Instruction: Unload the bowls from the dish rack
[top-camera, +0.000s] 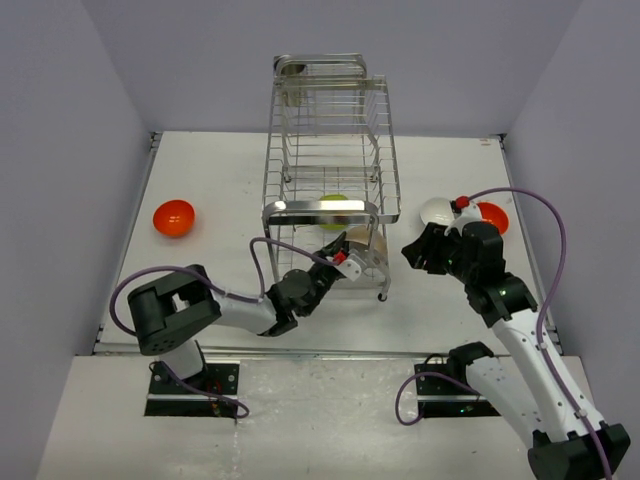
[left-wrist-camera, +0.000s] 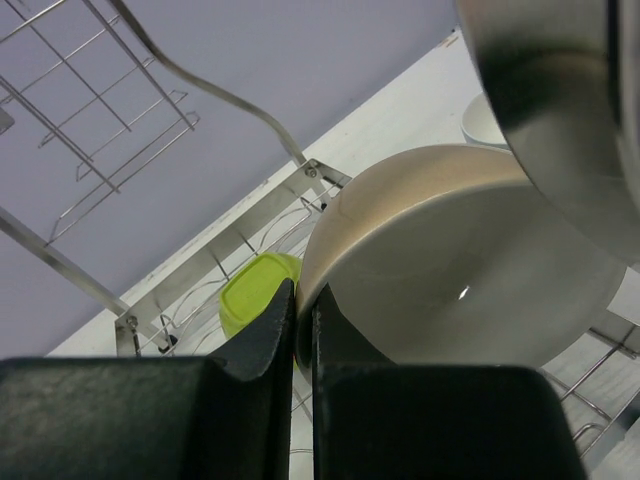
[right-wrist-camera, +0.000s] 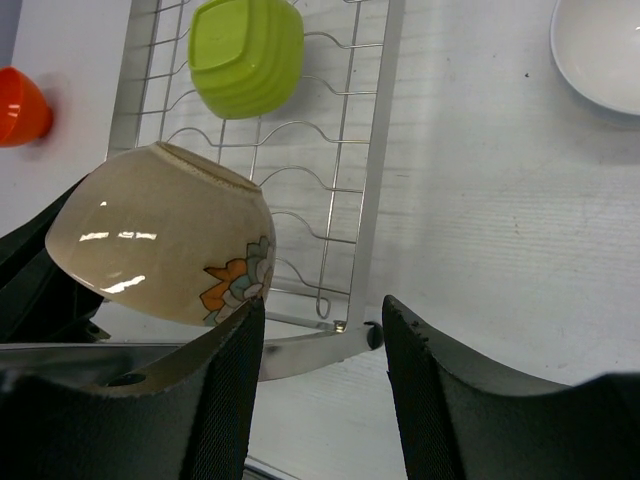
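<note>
The chrome wire dish rack (top-camera: 283, 140) stands mid-table. My left gripper (top-camera: 338, 256) is shut on the rim of the beige bowl (top-camera: 366, 256), at the rack's lower front. In the left wrist view the fingers (left-wrist-camera: 268, 330) pinch the beige bowl's edge (left-wrist-camera: 450, 270). The lime-green bowl (top-camera: 334, 203) sits in the rack's lower tier behind it, and shows in the left wrist view (left-wrist-camera: 250, 295). My right gripper (top-camera: 425, 250) is open and empty beside the rack's right side. One orange bowl (top-camera: 173, 217) lies on the table at left. The white bowl (top-camera: 438, 212) and the other orange bowl (top-camera: 493, 217) lie at right.
The right wrist view shows the beige bowl with a flower pattern (right-wrist-camera: 160, 235), tilted at the rack's front rail (right-wrist-camera: 375, 150). It also shows the lime-green bowl (right-wrist-camera: 245, 55) and the white bowl (right-wrist-camera: 600, 50). Grey walls enclose the table.
</note>
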